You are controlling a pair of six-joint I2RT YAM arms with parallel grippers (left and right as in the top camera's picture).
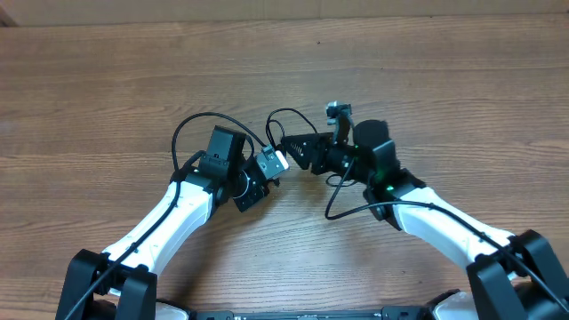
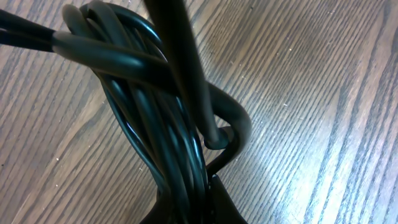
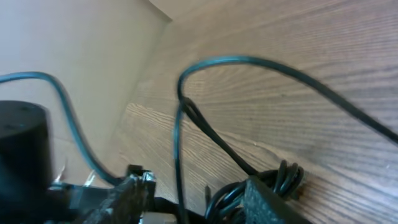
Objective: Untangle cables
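A black cable hangs tangled from my left gripper above the wooden table, with loops at the centre (image 1: 284,116) and a plug end (image 1: 338,111). My left gripper (image 1: 265,171) is shut on a tight coil of the cable (image 2: 155,124), which fills the left wrist view between the jaws (image 2: 205,199). My right gripper (image 1: 293,149) meets it from the right. In the right wrist view its fingers (image 3: 196,202) stand apart, with the coil (image 3: 286,177) against the right finger and a gap to the left finger.
The wooden table (image 1: 444,89) spreads all around the two grippers. A thin cable strand (image 3: 267,65) arcs over the wood in front of the right gripper. A pale wall (image 3: 74,37) shows beyond the table edge.
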